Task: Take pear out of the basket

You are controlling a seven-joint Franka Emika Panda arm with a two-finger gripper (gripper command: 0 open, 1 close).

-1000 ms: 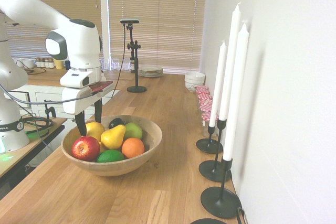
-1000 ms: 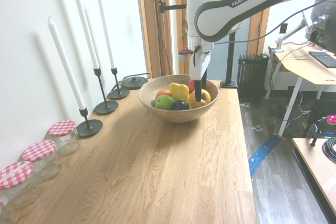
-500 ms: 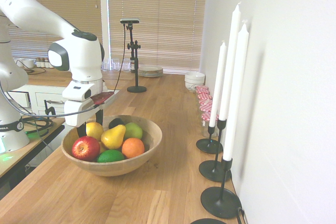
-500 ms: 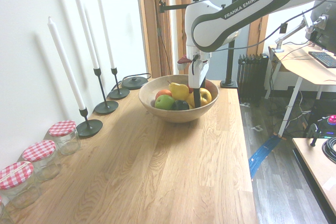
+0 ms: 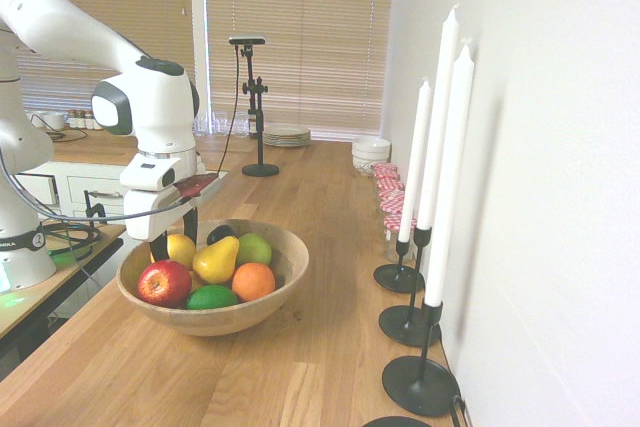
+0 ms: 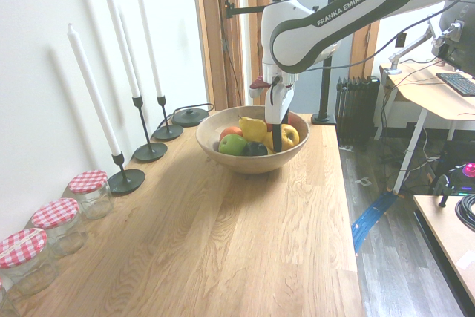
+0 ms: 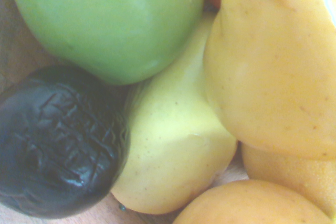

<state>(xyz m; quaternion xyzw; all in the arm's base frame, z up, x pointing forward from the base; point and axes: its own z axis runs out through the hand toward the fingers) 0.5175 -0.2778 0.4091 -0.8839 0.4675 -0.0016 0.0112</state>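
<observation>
The basket (image 5: 285, 265) is a wide, shallow bowl of light wood full of fruit on the wooden counter. The pear (image 5: 182, 246) is the tapered yellow fruit in the middle of the basket, also seen as the pear (image 6: 290, 136) in the second exterior view. My gripper (image 5: 173, 240) is lowered into the basket, open, with one dark finger on each side of the round yellow fruit. From the other side the gripper (image 6: 279, 141) shows one finger in front of the round yellow fruit. Whether the fingers touch it is unclear.
Beside the pear lie a round yellow fruit (image 5: 216, 260), a red apple (image 5: 163, 282), an orange (image 5: 253, 281), a lime (image 5: 210, 297), a green apple (image 7: 110, 19) and a dark fruit (image 7: 58, 145). Candlesticks (image 5: 418, 247) and jars (image 6: 89, 191) line the wall.
The gripper has come down into the basket, so its fingers now reach lower around the round yellow fruit. Its opening has not changed. The fruit has not moved.
</observation>
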